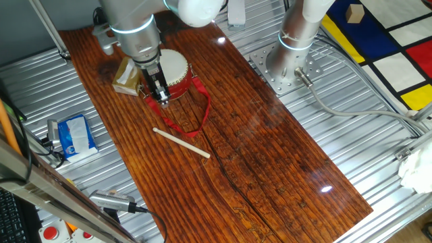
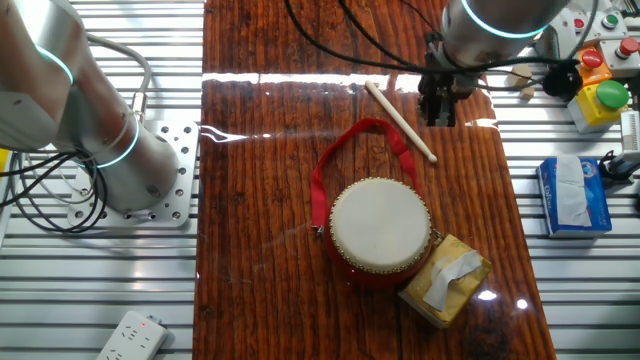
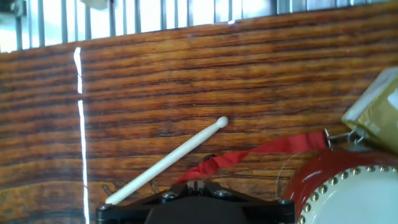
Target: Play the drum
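The drum [image 1: 174, 67] has a red body and a cream skin and stands on the wooden board; it also shows in the other fixed view [image 2: 380, 225] and at the lower right of the hand view [image 3: 348, 199]. Its red strap [image 1: 199, 111] loops across the board. A thin light wooden stick [image 1: 181, 142] lies flat on the board beyond the strap [image 2: 400, 108] [image 3: 168, 163]. My gripper [image 1: 164, 101] hangs above the board between the drum and the stick [image 2: 440, 118]. Its jaws are pressed together and hold nothing [image 3: 199, 185].
A gold tissue pack [image 1: 126, 75] touches the drum's side [image 2: 447, 280]. A blue tissue pack [image 1: 74, 135] lies off the board on the metal table. A second arm's base [image 1: 287, 61] stands beside the board. Coloured buttons [image 2: 600, 90] sit at the table's corner.
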